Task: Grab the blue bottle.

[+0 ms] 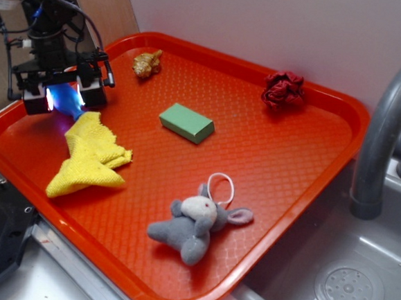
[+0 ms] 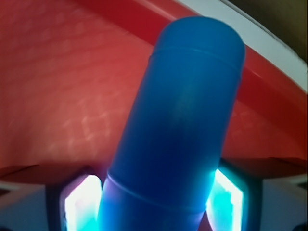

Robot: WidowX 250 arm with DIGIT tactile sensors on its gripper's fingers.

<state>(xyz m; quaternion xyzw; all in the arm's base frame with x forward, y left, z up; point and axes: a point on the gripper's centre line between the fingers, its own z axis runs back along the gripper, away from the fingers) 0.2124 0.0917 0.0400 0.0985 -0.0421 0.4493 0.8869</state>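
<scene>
**Blue bottle held in the tool at the tray's nine o'clock edge**

The tool [image 1: 65, 98] sits at about nine o'clock on the red tray [image 1: 303, 172], near its left rim, with its jaws clamped on the blue bottle [image 1: 67, 100]. In the exterior view only a patch of bright blue shows between the two jaw pads, lit by a pale glow. The wrist view fills in the rest: the blue bottle [image 2: 178, 130] runs up the middle of the picture, its rounded end toward twelve o'clock, and a glowing pad presses against it at seven o'clock and at five o'clock. The red tray floor and rim lie behind it. Whether the bottle is touching the tray or lifted clear of it is hard to tell from either view.

Just beside the tool, toward five o'clock, lies a crumpled yellow cloth [image 1: 88, 158]. A green block [image 1: 187, 122] rests near the middle of the tray. A small tan shell-like toy [image 1: 147, 64] sits at eleven o'clock, a dark red crumpled object [image 1: 283, 90] at one o'clock, and a grey plush animal [image 1: 195, 222] at six o'clock. Off the tray at three o'clock stand a grey faucet [image 1: 382, 136] and a sink [image 1: 357, 273].
</scene>
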